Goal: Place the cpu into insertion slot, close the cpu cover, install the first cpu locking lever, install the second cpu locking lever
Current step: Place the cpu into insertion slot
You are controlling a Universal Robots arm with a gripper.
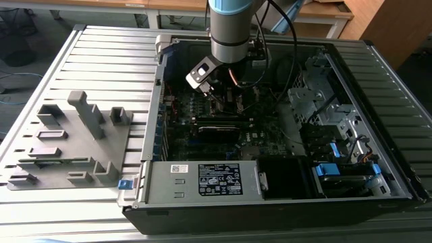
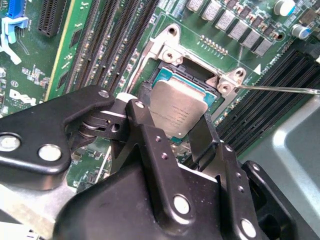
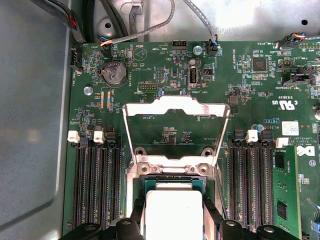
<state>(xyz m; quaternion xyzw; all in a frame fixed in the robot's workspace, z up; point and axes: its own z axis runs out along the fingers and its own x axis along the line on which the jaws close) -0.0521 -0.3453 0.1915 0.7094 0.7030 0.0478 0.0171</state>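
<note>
- On the exterior view's left, the grey rack (image 1: pixel 68 136) sits well apart from the work.
- In the middle, our gripper (image 2: pixel 176 112) clamps the chip (image 3: pixel 173 212) over the socket (image 2: pixel 167 76); we would keep it level and square.
- The cover (image 3: pixel 176 106) stands raised just beside.

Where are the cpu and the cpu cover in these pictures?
cpu (image 2: pixel 177 105): second wrist view, middle of its silvery top.
cpu cover (image 3: pixel 175 106): first wrist view, the frame bar opposite its hinge.
</note>
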